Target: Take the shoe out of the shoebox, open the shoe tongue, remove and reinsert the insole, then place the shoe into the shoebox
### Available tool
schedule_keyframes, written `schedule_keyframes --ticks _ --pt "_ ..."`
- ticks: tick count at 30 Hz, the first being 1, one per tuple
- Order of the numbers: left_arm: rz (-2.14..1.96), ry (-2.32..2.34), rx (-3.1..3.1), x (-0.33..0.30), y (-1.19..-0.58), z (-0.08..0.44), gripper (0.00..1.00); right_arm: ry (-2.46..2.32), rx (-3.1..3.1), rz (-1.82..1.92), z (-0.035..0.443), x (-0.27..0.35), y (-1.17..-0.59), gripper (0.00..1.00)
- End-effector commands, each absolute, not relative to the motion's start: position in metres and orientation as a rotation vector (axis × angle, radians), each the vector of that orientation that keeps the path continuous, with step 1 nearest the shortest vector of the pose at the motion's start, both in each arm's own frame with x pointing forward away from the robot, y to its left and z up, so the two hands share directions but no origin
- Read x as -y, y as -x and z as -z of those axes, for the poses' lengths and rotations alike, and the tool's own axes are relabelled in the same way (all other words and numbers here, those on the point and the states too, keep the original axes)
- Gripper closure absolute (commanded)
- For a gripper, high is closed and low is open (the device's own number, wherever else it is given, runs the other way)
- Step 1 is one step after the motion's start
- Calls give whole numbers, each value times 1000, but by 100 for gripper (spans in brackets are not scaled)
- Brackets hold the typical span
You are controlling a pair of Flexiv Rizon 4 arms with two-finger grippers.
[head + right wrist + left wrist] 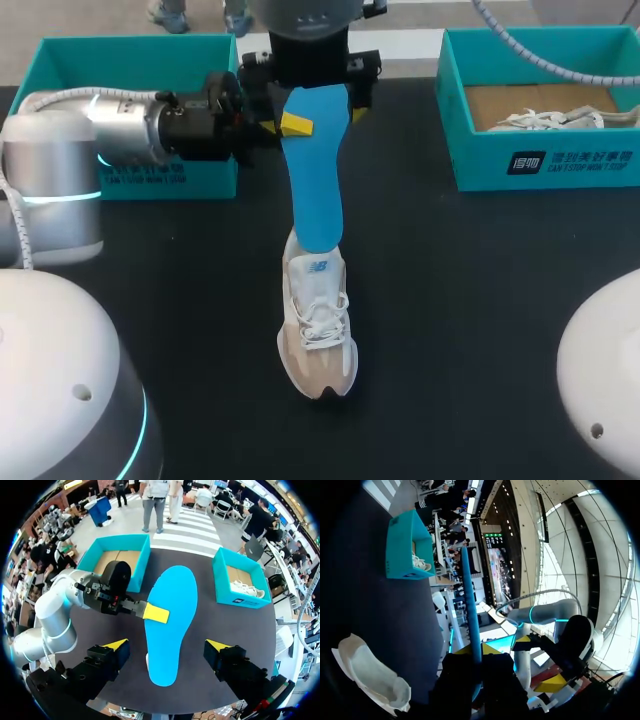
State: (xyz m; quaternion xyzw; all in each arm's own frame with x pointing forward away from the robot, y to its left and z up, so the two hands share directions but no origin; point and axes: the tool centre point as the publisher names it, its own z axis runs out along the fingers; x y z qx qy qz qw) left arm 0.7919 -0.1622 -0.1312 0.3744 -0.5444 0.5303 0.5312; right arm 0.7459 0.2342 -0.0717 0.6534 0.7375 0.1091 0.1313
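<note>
The left end effector (295, 125) is clamped on a flat blue foam insole (315, 170) over a white lace-up sneaker (318, 330) on the black tabletop (480, 300). The right end effector (167, 645) has its fingers wide apart.

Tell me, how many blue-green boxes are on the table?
2. The left box stands at the far left corner. The right box stands at the far right corner, with a white shoe in it. None seem hidden.
</note>
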Motion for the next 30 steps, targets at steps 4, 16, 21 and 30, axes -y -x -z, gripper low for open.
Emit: schedule_keyframes --ticks 4,16,21,30 --pt "-1265 -895 1301 162 -791 131 100 -1899 -2142 -319 72 -233 -747 0" --pt "-1265 -895 1301 162 -791 131 100 -1930 -2187 -329 73 -229 -744 0" --pt "-1265 -895 1301 162 -791 131 100 -1994 -2193 -389 68 -221 -743 0" --pt "-1265 -895 1301 162 -791 131 100 -2161 -2189 -703 50 -198 -743 0"
